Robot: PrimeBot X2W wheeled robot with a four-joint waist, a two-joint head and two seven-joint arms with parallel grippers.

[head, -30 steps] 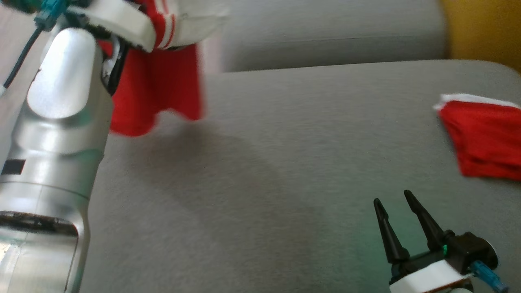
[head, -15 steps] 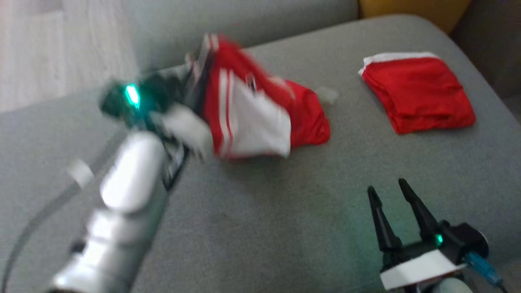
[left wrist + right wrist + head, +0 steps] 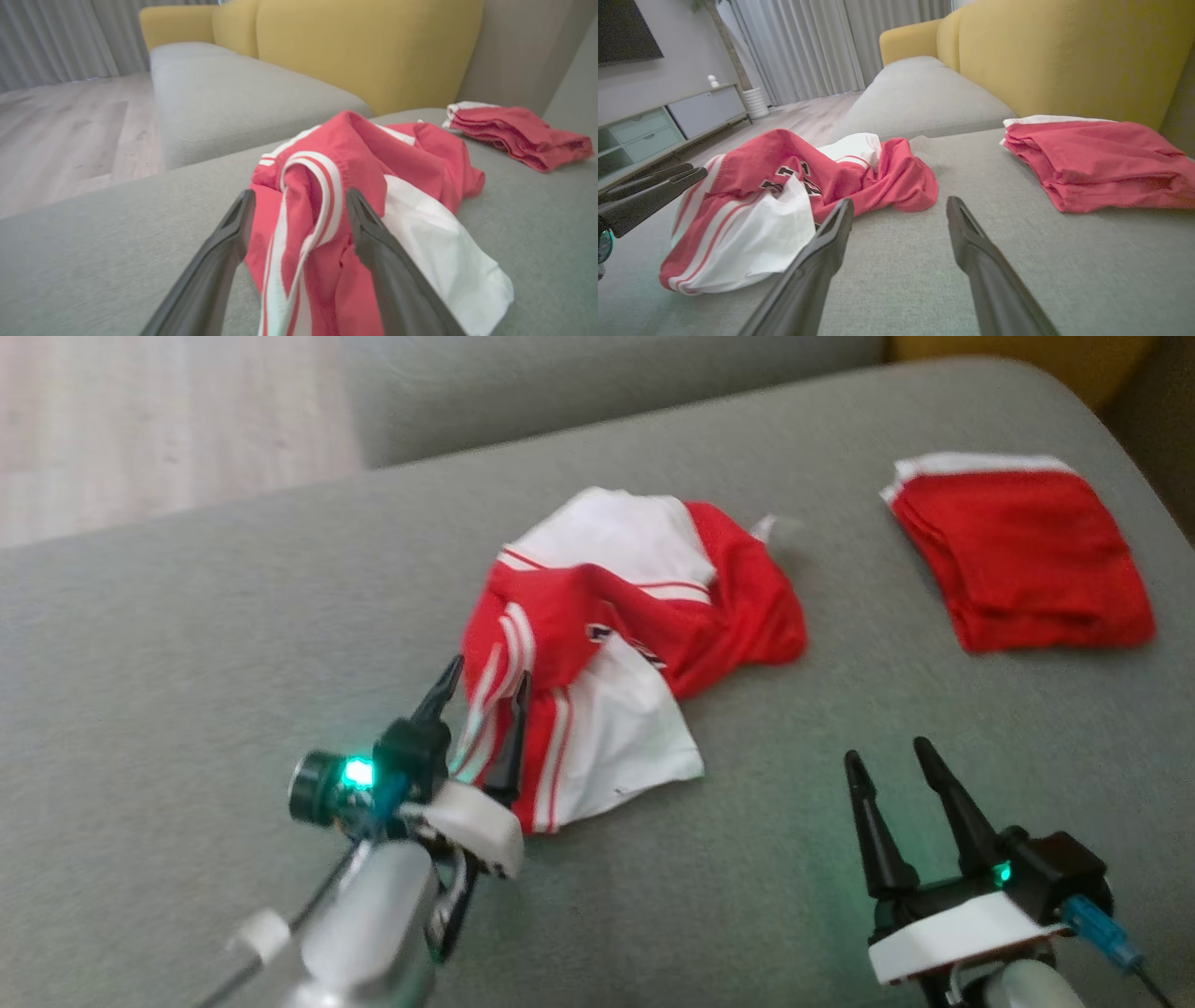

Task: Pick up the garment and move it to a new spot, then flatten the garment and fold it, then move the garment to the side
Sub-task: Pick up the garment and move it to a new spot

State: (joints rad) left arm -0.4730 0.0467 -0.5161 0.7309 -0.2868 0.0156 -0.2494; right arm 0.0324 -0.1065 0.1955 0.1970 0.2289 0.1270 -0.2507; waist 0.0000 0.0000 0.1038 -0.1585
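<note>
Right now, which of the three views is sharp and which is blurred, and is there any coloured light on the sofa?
Head view: soft all over, the crumpled garment smeared; green lamps on the left gripper and right gripper tint the grey cushion around them. Left wrist view: the cloth between the fingers is fairly sharp. Right wrist view: the sharpest, the folded garment clear.

The red-and-white garment [image 3: 579,611], striped and with dark lettering, lies crumpled in a loose heap on the grey sofa cushion [image 3: 233,644], one white panel spread flat.
</note>
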